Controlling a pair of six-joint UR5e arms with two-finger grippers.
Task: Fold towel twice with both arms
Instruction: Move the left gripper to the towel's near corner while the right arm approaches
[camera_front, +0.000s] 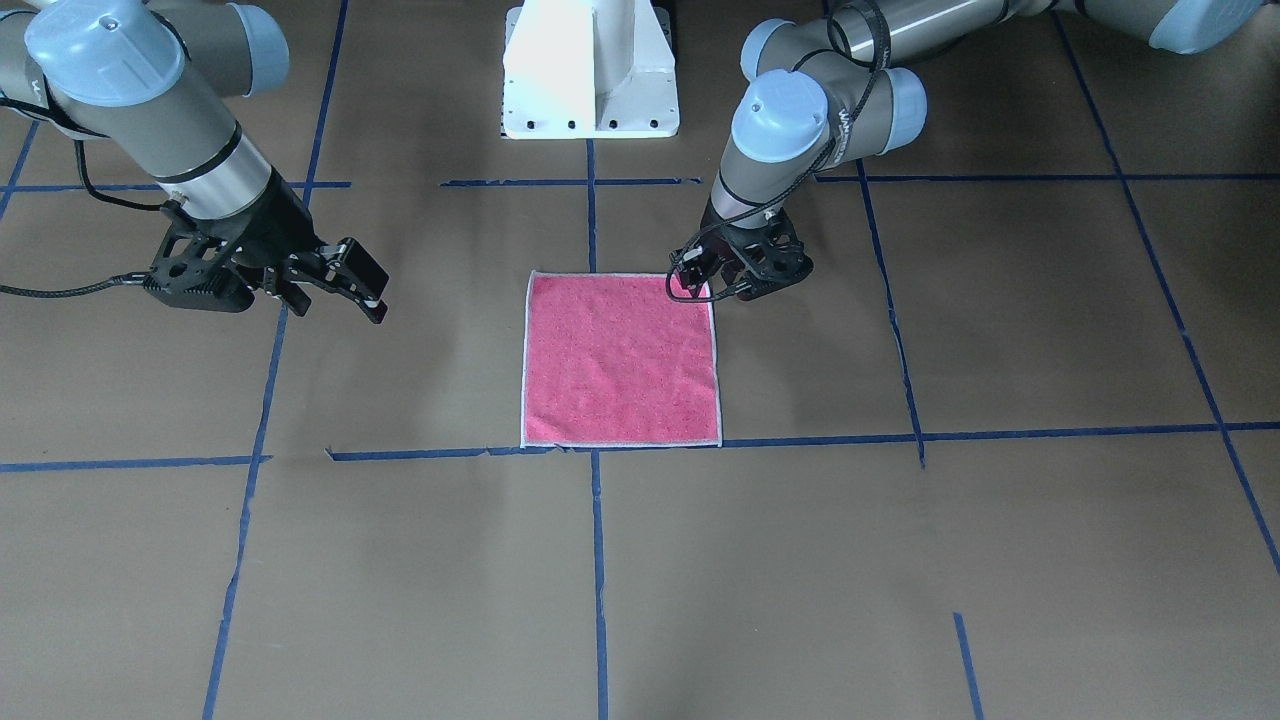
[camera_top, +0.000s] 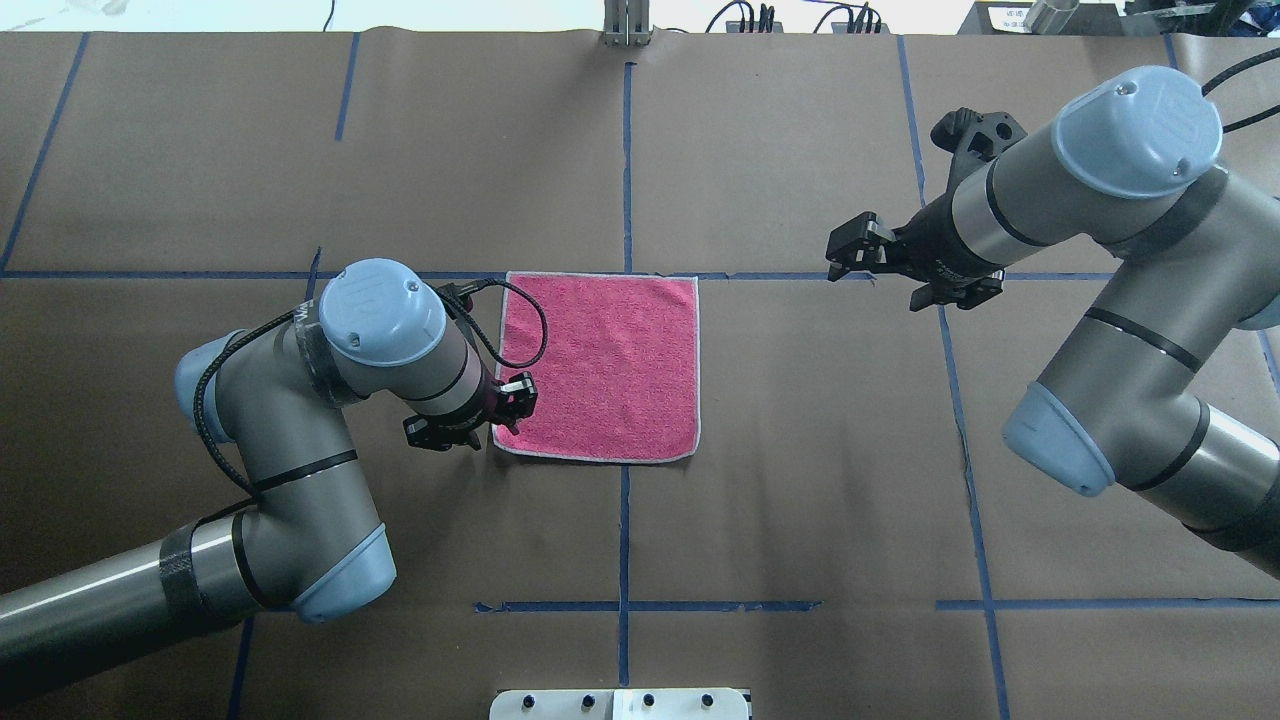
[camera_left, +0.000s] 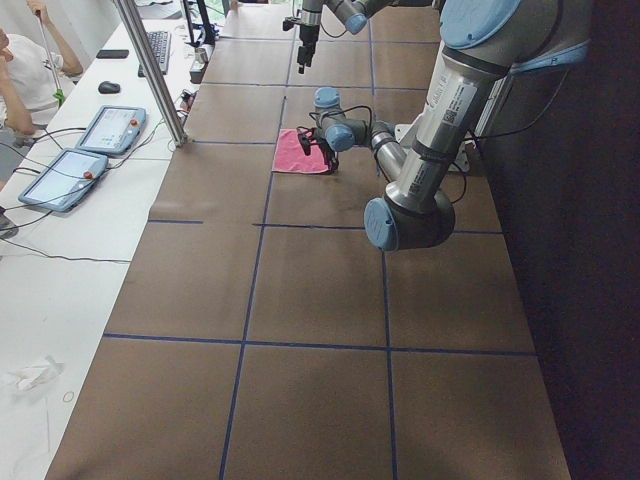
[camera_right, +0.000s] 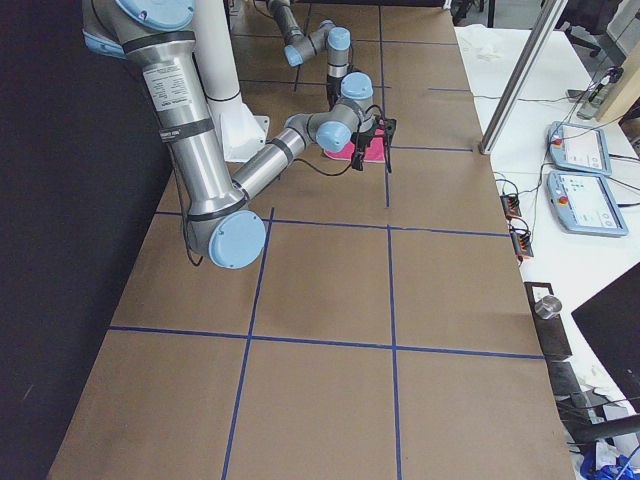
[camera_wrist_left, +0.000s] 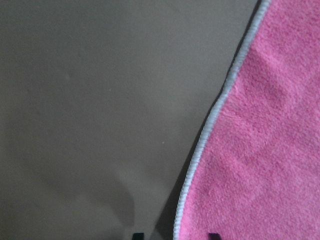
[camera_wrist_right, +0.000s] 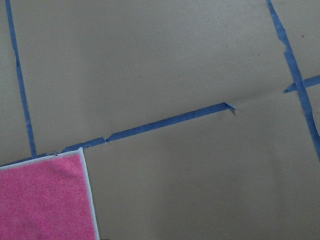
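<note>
The towel (camera_front: 620, 360) lies flat on the brown table, pink face up, with its whitish border all round; it also shows in the overhead view (camera_top: 610, 365). My left gripper (camera_front: 700, 287) is down at the towel's corner nearest the robot on my left side (camera_top: 512, 400). In the left wrist view its fingertips (camera_wrist_left: 212, 235) stand apart on either side of the towel's border (camera_wrist_left: 200, 150), which bulges up slightly. My right gripper (camera_front: 365, 285) is open and empty, held above the table well off the towel's other side (camera_top: 840, 252). The right wrist view shows one towel corner (camera_wrist_right: 45, 200).
The white pedestal base (camera_front: 590, 80) stands at the table's robot side. Blue tape lines (camera_front: 800, 440) cross the brown table cover. A side desk with tablets (camera_left: 105, 130) and a seated person (camera_left: 25, 70) is beyond the table's far edge.
</note>
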